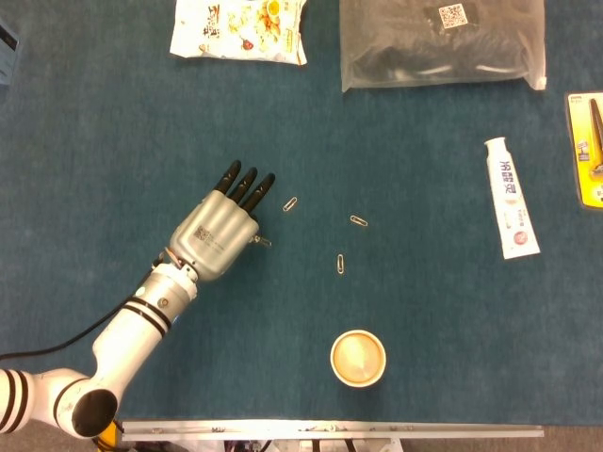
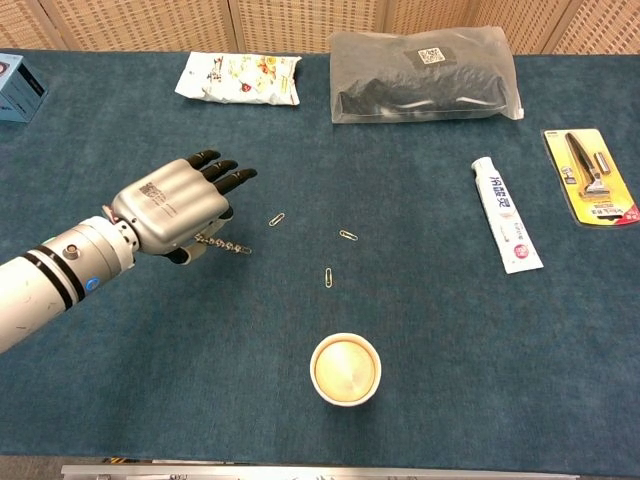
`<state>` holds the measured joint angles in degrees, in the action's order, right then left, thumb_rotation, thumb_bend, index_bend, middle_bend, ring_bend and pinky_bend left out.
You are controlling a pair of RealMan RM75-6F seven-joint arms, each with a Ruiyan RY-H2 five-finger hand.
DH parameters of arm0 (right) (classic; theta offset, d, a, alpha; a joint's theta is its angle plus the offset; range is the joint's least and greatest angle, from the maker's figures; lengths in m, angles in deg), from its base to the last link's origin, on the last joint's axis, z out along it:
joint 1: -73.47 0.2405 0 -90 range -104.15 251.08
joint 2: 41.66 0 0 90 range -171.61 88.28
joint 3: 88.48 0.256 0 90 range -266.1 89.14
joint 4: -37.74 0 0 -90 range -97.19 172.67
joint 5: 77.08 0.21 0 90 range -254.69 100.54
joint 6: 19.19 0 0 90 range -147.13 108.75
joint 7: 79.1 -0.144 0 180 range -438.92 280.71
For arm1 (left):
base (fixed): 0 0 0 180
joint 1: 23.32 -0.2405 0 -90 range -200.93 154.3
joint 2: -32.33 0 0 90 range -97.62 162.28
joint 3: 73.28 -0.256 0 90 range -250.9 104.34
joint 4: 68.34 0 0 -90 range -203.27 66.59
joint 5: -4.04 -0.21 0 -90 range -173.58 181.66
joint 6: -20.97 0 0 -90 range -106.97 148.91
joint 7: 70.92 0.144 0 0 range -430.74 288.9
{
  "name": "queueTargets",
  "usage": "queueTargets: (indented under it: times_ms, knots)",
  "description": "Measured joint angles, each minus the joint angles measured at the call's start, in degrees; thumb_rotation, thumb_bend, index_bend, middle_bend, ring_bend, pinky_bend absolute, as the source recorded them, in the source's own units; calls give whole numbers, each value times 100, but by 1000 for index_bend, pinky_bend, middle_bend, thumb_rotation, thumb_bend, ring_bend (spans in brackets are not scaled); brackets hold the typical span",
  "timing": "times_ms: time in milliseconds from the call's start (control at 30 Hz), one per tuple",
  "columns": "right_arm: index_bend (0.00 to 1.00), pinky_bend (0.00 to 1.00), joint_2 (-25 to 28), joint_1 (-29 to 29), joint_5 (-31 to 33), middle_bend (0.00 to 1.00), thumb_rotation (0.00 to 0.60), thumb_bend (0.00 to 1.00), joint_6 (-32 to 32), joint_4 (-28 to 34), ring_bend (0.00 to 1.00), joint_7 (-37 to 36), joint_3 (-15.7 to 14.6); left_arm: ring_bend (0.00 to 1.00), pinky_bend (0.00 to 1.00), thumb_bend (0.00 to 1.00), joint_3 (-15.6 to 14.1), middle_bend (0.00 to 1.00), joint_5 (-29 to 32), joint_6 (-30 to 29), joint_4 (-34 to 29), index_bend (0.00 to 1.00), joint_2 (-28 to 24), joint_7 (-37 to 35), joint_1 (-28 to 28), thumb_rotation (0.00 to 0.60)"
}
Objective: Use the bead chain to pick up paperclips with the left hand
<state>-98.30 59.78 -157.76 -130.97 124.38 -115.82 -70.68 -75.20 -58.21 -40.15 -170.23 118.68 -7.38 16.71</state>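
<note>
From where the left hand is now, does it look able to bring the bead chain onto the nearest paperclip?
Probably yes. The left hand holds the bead chain, whose free end points right, to the near side of the nearest paperclip, a short gap away. Only bare blue table lies between them, so the way looks free.

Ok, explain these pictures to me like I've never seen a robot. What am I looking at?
You see one table from two of the robot's own cameras: the head view looks straight down, the chest view looks across from the front. The metal hand is the robot's left hand; the right one is out of sight. It holds a short bead chain under its dark fingers. On the blue table lie three paperclips, a paper cup, a toothpaste tube, a packaged razor, a snack packet and a dark bag.
</note>
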Motion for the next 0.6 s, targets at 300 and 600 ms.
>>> queueTargets:
  times_ms: [300, 600]
  knots:
    - [440, 333, 2, 1, 7, 355, 600, 631, 28, -5, 202, -15, 7, 0, 53, 346, 155, 0, 173, -44, 125, 631, 73, -70, 137, 600]
    - [440, 333, 4, -14, 18, 355, 600, 630, 21, -7, 202, -43, 16, 0, 52, 346, 242, 0, 410, -71, 265, 630, 173, -61, 281, 600]
